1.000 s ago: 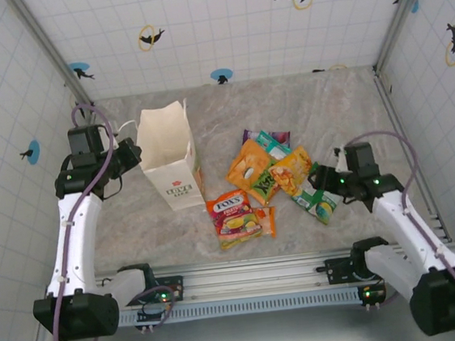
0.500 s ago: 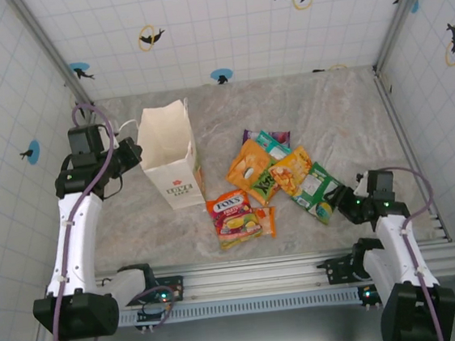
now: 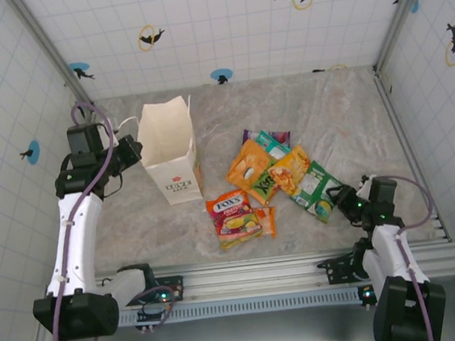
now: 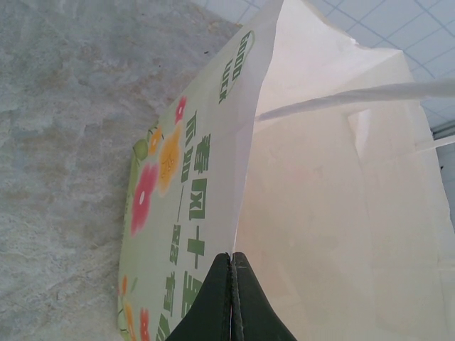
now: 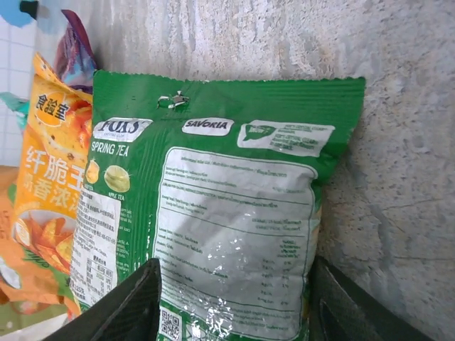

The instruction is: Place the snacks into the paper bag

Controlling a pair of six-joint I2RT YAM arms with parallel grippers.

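the paper bag (image 3: 168,148) stands upright on the left part of the tabletop (image 3: 344,117), its mouth open to above. the left gripper (image 3: 134,153) holds the left edge of the rim; in the left wrist view its jaws are closed tight on the thin paper edge, flower print and green lettering on one side and the cream inside on the other. a white loop handle (image 4: 355,96) crosses the open mouth. to the right of the bag comes a narrow strip of bare surface, then the snacks in a loose pile: the red fox's packet (image 3: 234,217) closest to the bag's base, a small orange packet (image 3: 267,219) touching it, a larger orange packet (image 3: 249,166) behind, the teal packet (image 3: 272,141) and purple packet (image 3: 250,135) at the far end, and the yellow packet (image 3: 291,170) further right. the green packet (image 3: 315,190) lies flat at the right edge of the pile, label side up, its left side against the yellow one and its right edge free. the right gripper (image 3: 347,204) sits low at its near end, jaws spread open with one finger over the packet and the other just off its right edge; if they touch it i cannot tell. right and behind the pile the grey marbled surface is open up to the white tiled walls (image 3: 219,8) with dolphin stickers. a metal rail (image 3: 255,273) closes the near edge.
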